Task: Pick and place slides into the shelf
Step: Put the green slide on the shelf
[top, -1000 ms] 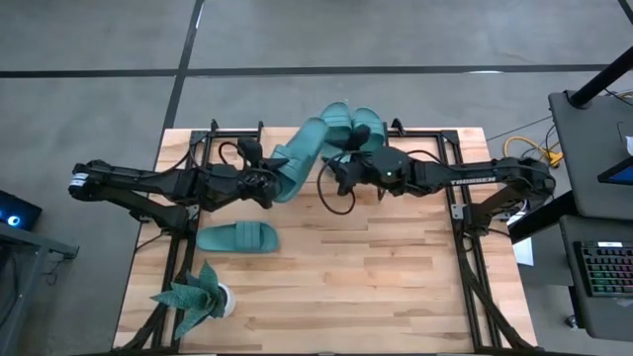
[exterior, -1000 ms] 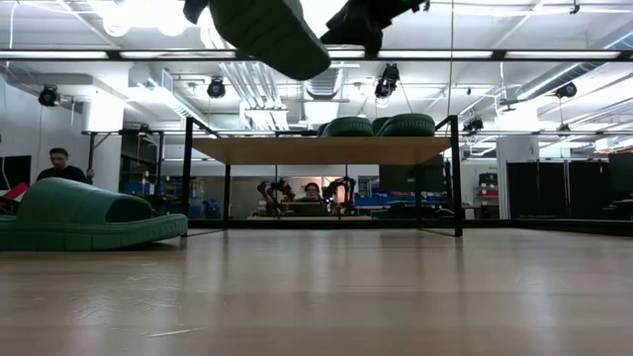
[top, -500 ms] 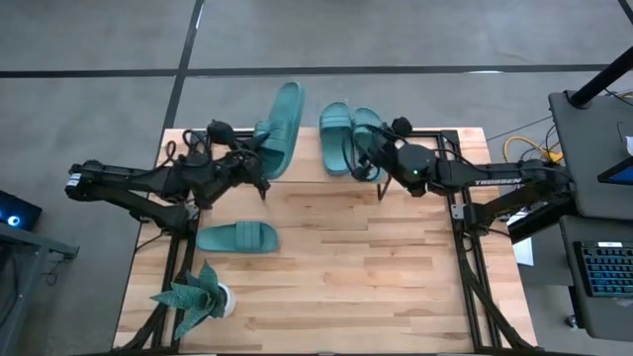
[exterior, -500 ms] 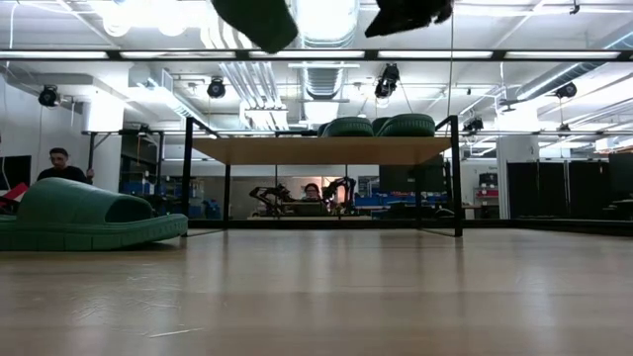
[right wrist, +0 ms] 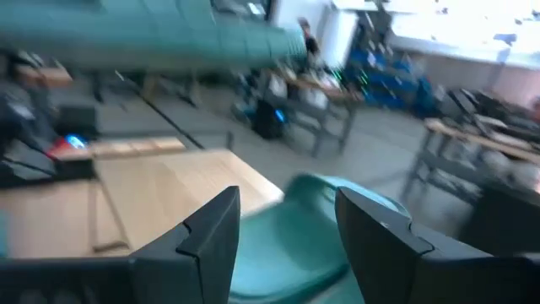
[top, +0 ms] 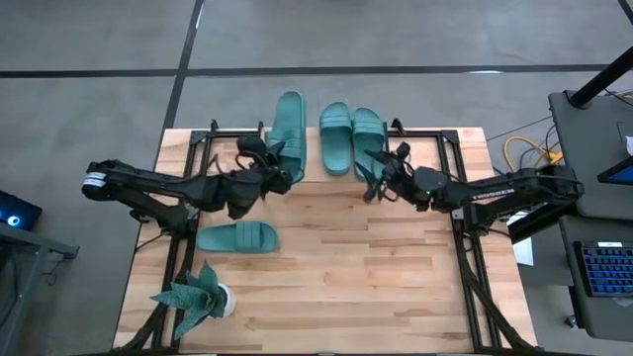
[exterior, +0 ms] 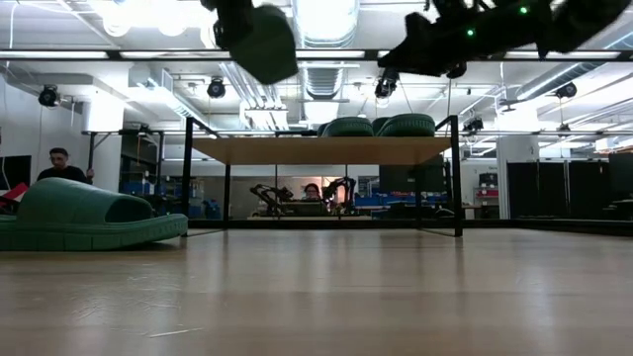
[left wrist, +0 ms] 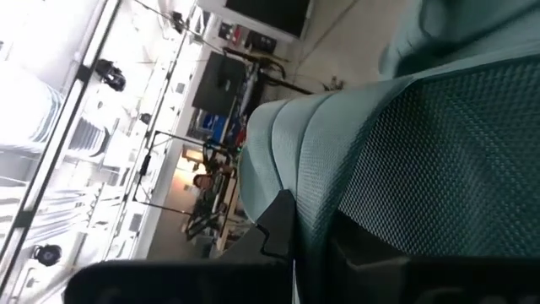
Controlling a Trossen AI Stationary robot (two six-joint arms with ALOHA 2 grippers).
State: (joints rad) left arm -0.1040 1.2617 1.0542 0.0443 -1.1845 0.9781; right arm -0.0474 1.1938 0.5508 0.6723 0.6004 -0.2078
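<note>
Over a light wooden worktop (top: 396, 277) in an open workshop hall, with the shelf (exterior: 321, 150) at its far edge.

Left pincer (top: 271, 178): clamped on the left side of the held slide (top: 287, 129), lifted well above the shelf board's left part. Right pincer (top: 373, 180): part open, holding nothing, parked just near of the two stored slides (top: 336, 136) on the board's right part. Last slide (top: 237, 236): flat on the worktop at near left, apart from the plant (top: 196, 297).

Likely trouble:
- Gripped at one side only, so prone to sag or swing, then land crooked or tip off the far edge of the board.
- Lowered too far right, apt to nudge the nearest stored slide and push the pair askew.
- Let go from this height, liable to bounce off the board.
- Two arms close together at mid-worktop, so risk of contact on any inward swing.

Room: free board to the left of the stored pair, seemingly enough for two more. Open worktop in the near and right areas for retreat.
</note>
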